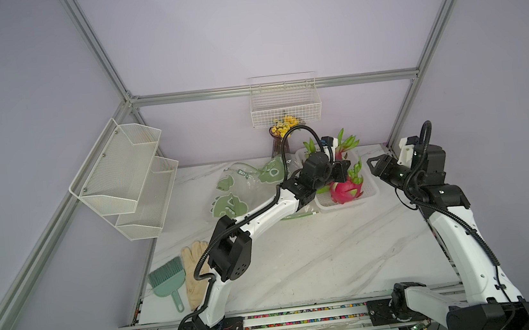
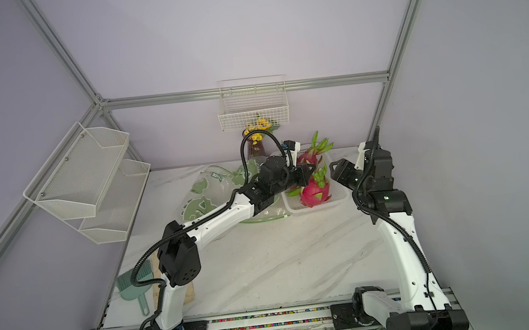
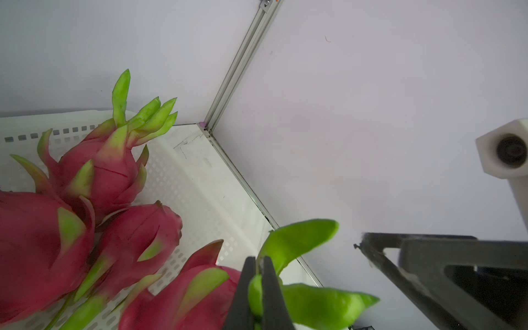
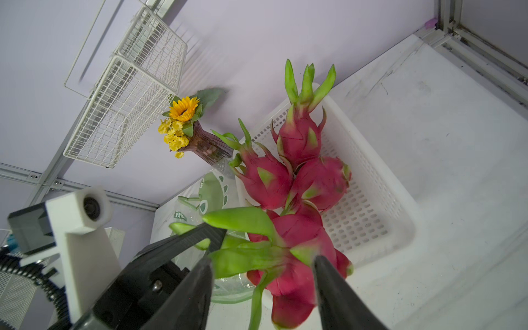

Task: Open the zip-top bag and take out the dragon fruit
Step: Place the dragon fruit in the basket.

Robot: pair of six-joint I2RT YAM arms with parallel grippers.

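Pink dragon fruit [image 1: 346, 190] with green spikes hangs over the near end of a white basket [image 1: 373, 191], by the far right corner of the worktop [image 1: 316, 260]. The left hand [image 3: 258, 261] is pinched tight on one of its green spikes. Three more dragon fruits [image 4: 298, 137] lie in the basket behind it. The right hand [image 4: 263, 260] is open and holds nothing, just beside the basket's right side. The clear zip-top bag [image 1: 242, 188] with green pictures lies just left of the basket. A vase [image 1: 277, 144] of yellow flowers [image 1: 285, 125] stands at the back edge. A green brush [image 1: 166, 280] and a glove [image 1: 193, 263] lie in the near left corner.
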